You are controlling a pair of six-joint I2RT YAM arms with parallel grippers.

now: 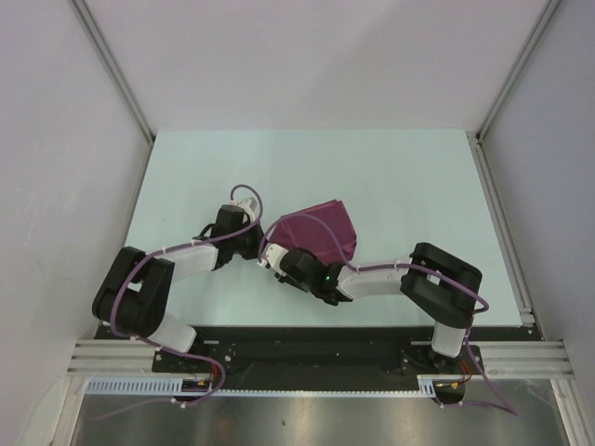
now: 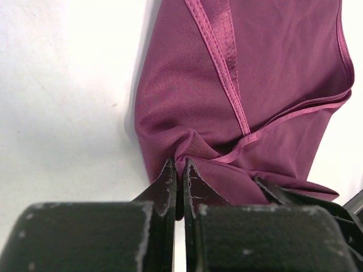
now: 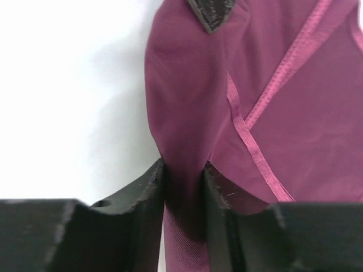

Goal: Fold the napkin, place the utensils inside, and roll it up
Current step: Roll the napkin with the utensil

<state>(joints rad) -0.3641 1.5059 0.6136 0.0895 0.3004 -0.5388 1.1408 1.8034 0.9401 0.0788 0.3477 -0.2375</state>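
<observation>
The magenta napkin lies folded and bunched on the table, just left of centre. Both grippers meet at its near-left corner. My left gripper is shut on a pinch of the cloth edge; in the left wrist view its jaws are almost together, with the napkin spreading away beyond them. My right gripper is closing on a thicker fold of the napkin, which fills the gap between its jaws. The spoon is not in view in any frame.
The pale table stretches behind and to the right of the napkin. White walls and metal rails border it. The right gripper's fingers show in the left wrist view, close beside my left jaws.
</observation>
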